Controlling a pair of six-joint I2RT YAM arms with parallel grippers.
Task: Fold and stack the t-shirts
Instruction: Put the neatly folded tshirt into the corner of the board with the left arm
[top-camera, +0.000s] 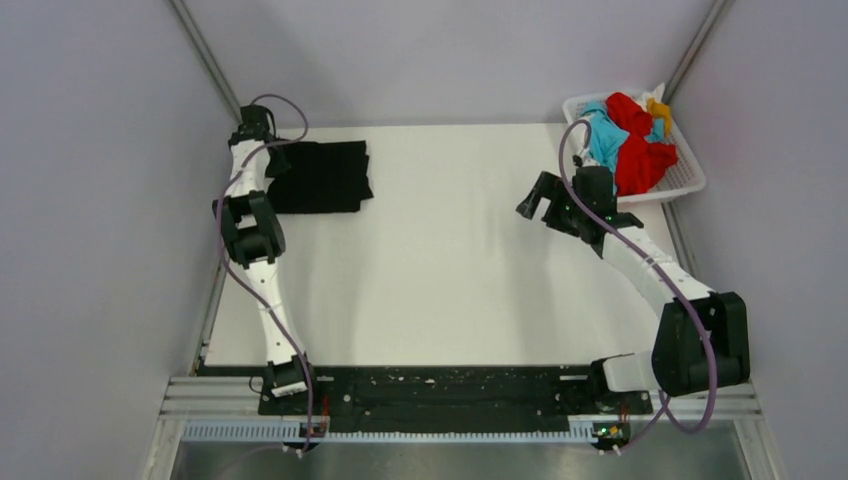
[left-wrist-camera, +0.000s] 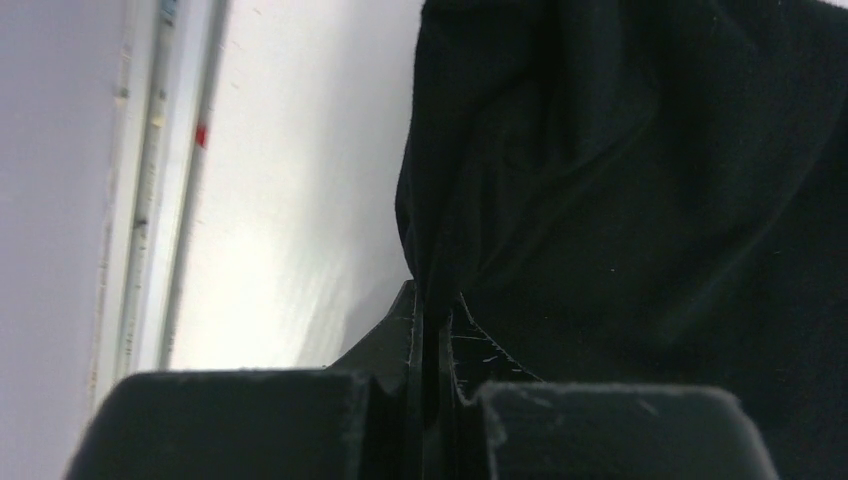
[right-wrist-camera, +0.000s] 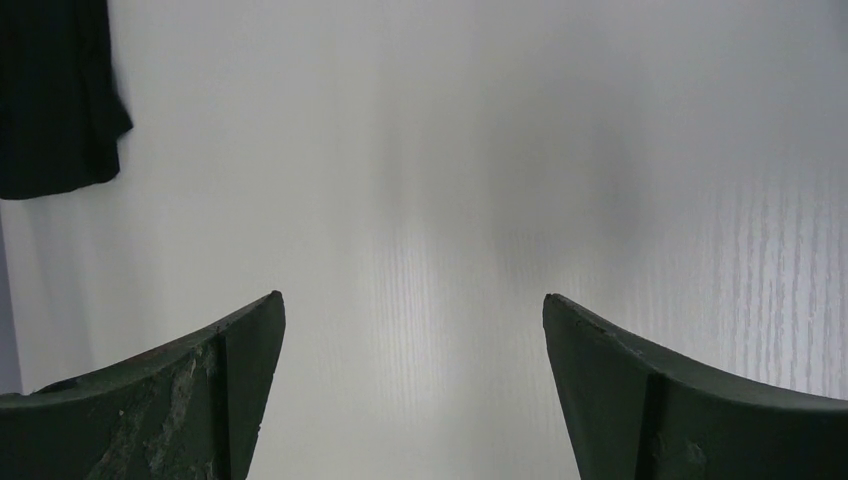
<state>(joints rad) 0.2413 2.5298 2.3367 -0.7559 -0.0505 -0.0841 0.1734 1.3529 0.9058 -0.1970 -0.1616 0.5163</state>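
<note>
The black t-shirt (top-camera: 322, 177) lies folded on the white table at the far left. My left gripper (top-camera: 276, 160) is at its left edge, shut on a pinch of the black cloth (left-wrist-camera: 620, 170); the fold runs up from between the closed fingers (left-wrist-camera: 405, 330) in the left wrist view. My right gripper (top-camera: 537, 203) is open and empty above the bare table, left of the basket; its fingers (right-wrist-camera: 240, 360) stand wide apart, and the black shirt's corner (right-wrist-camera: 55, 100) shows at the top left of the right wrist view. The red (top-camera: 640, 155), turquoise-blue (top-camera: 605, 135) and orange-yellow (top-camera: 658, 106) t-shirts lie crumpled in the basket.
The white lattice basket (top-camera: 690, 180) stands at the table's far right corner. Grey walls close both sides, with a metal rail (left-wrist-camera: 150, 190) along the table's left edge. The arm bases sit on the black strip (top-camera: 440, 385) at the near edge.
</note>
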